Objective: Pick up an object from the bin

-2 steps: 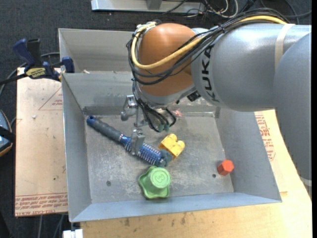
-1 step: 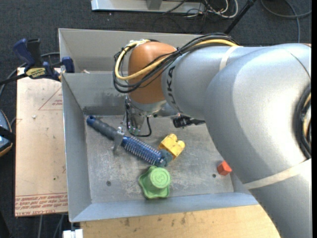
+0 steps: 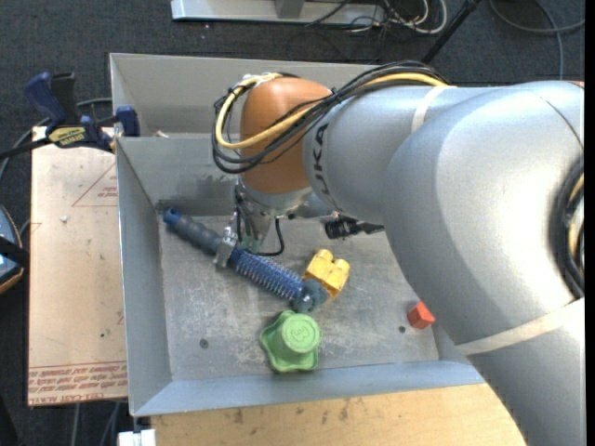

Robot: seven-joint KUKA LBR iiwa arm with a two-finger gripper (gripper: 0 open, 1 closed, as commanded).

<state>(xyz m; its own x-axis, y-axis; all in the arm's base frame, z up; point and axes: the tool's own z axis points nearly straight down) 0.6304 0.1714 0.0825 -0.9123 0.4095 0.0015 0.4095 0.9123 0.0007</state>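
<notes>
My gripper [image 3: 249,230] hangs below the orange wrist cover, low in the middle of the bin. It is right over the middle of a long blue tool [image 3: 251,263] that lies slantwise from upper left to lower right, with a smooth dark handle and a ribbed, coil-like end. It appears to touch the tool near its grey collar. A yellow block [image 3: 327,272] lies just right of the tool's lower end. A green, flower-shaped cap [image 3: 291,342] rests near the bin's front wall.
A small orange-red block [image 3: 420,317] lies at the bin's right side. The big grey arm reaches in from the right and covers the bin's right rear part. Bare floor shows at the left front.
</notes>
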